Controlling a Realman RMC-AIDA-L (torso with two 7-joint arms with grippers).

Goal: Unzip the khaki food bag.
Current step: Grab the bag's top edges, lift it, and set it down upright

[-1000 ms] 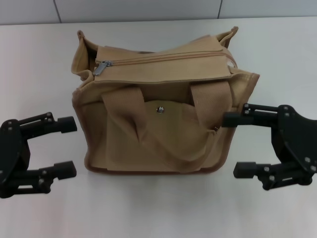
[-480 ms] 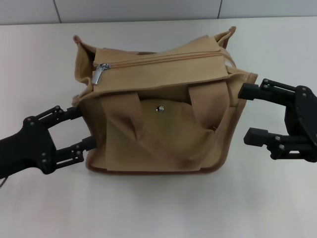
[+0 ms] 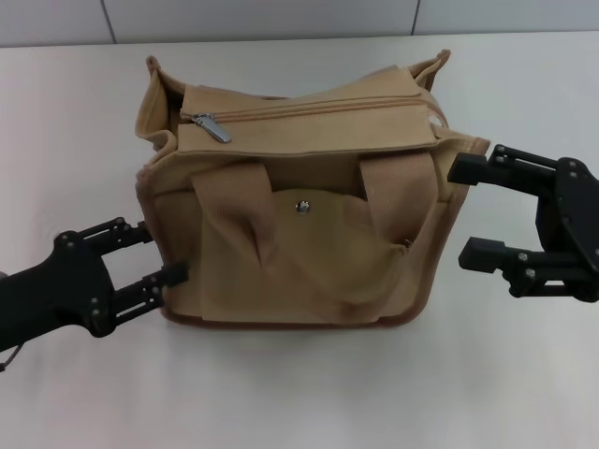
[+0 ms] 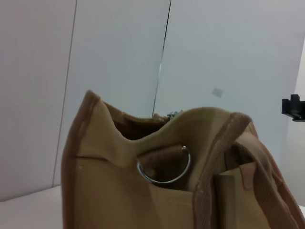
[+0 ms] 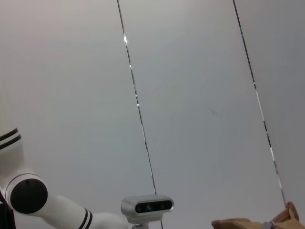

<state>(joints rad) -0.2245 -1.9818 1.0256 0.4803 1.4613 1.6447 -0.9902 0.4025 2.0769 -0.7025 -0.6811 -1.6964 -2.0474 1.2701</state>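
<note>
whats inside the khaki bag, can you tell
No. The khaki food bag is zipped along its top, with the zipper pull at the end nearer the left tool, so its contents are covered. Only the outside shows: strap handles and the snap on the front pocket.

Over the last second the black left gripper (image 3: 157,254) has swung in from an open spot on the table to the lower left side of the boxy tan canvas food bag (image 3: 299,201), its fingertips now touching the fabric. The black right gripper (image 3: 471,211) has drawn back slightly from the bag's right side. The silver metal zipper pull (image 3: 212,127), previously hanging down, now lies flipped along the top panel.
</note>
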